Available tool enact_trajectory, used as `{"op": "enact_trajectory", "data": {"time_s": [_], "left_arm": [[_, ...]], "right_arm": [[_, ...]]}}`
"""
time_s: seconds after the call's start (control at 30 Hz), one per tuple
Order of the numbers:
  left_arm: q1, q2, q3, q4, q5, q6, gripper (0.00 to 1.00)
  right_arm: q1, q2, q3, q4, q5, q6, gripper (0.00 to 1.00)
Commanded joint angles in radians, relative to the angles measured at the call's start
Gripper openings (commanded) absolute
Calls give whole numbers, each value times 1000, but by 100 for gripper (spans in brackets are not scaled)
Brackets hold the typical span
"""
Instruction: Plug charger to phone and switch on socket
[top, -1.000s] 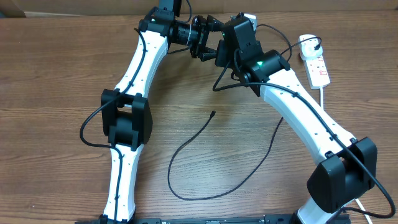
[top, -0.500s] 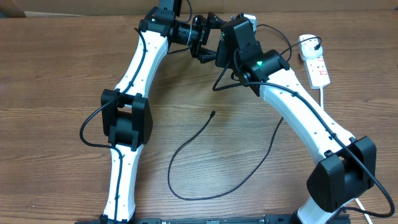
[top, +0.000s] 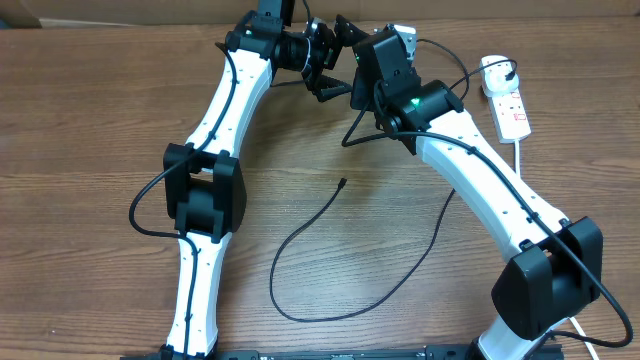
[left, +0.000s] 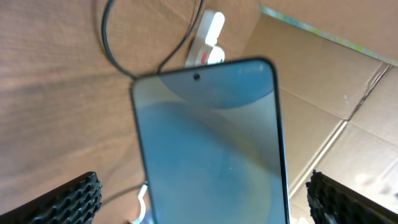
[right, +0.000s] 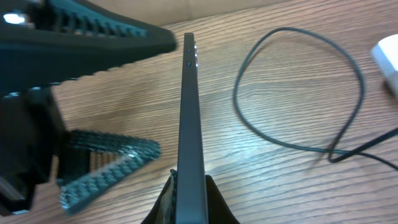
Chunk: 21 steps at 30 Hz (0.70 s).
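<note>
Over the far side of the table (top: 80, 120), the right end effector (right: 189, 200) was clamped on the phone (left: 211, 137), holding it on edge. The left end effector (left: 211, 202) stood wide open either side of it, gripping nothing, probably freed to fetch the plug. The socket (top: 508, 100) lay far right, the charger (top: 300, 235) trailed loose with its plug tip (top: 343, 181) well apart from the phone, and no writing was legible.
</note>
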<state>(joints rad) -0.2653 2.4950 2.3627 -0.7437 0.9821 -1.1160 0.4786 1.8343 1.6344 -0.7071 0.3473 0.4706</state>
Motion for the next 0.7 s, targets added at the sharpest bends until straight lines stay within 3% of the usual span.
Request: {"op": "enact_trajectory", "data": {"time_s": [0.0, 0.23, 0.4, 0.67], "left_arm": [[21, -4, 29, 16, -46, 98, 100], [69, -4, 29, 89, 50, 214, 100], [123, -4, 29, 240, 230, 296, 100], [173, -4, 29, 484, 493, 323, 100]], "right_arm": [[-11, -3, 21, 6, 65, 25, 4], [-90, -3, 21, -13, -2, 132, 4], [-186, -3, 21, -12, -235, 204, 4], [-349, -3, 21, -2, -608, 263, 4]]}}
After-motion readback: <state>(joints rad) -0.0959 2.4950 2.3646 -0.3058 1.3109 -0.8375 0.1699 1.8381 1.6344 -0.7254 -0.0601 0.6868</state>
